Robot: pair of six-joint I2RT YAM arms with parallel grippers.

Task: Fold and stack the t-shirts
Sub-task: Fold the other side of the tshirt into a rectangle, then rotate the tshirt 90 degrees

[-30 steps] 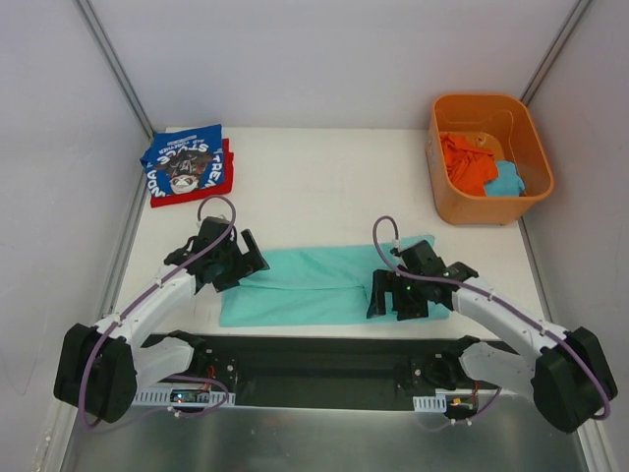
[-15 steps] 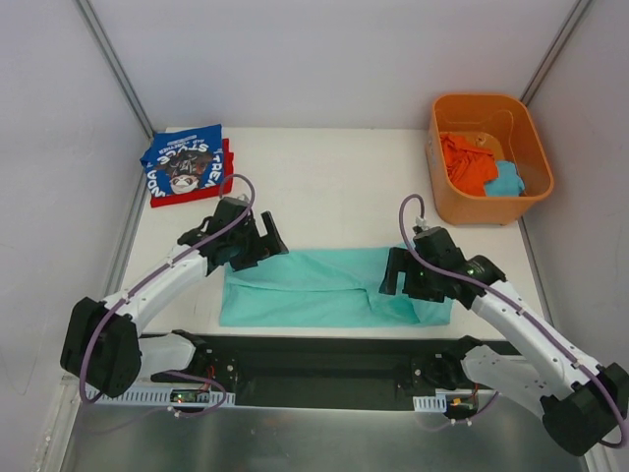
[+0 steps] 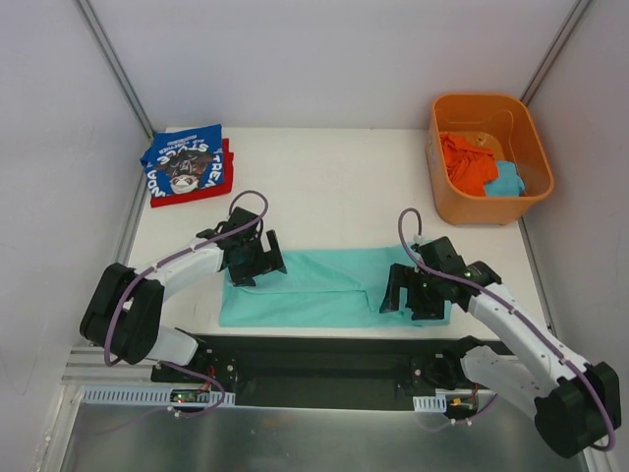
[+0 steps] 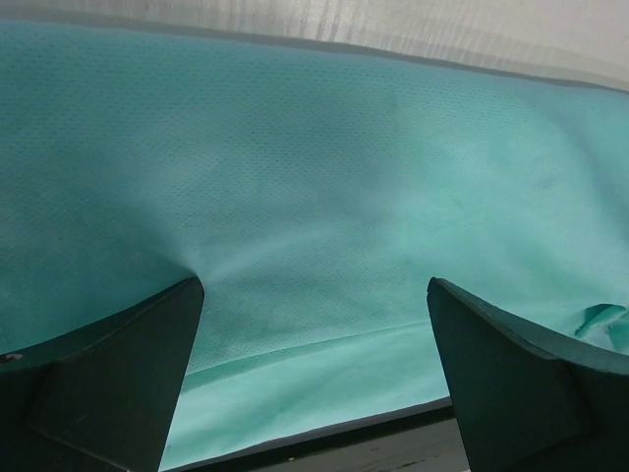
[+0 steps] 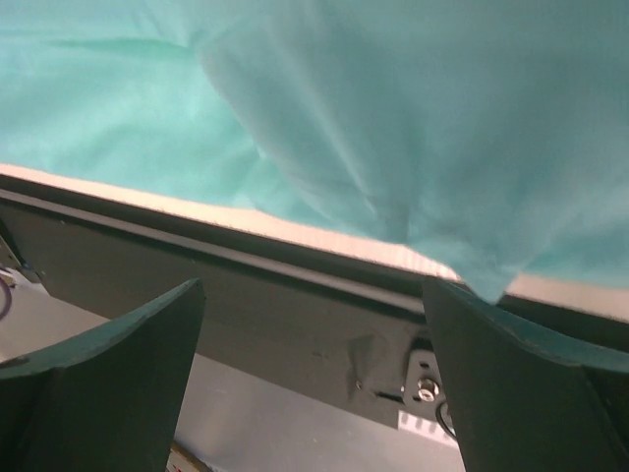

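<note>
Top external, mint-teal t-shirt, left gripper, right gripper, both spread

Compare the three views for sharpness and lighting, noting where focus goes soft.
Top external view: even, soft light, sharp throughout, only faint shadows on the table. Left wrist view: the mint-teal t-shirt shows crisp weave; the dark fingers lack detail. Right wrist view: the same t-shirt is blurred, its weave lost.

This is looking like a robotics lab test cell: plain white walls on metal posts are enclosing a white bench, with a cabled left arm and right arm sitting bolted to a black rail.
</note>
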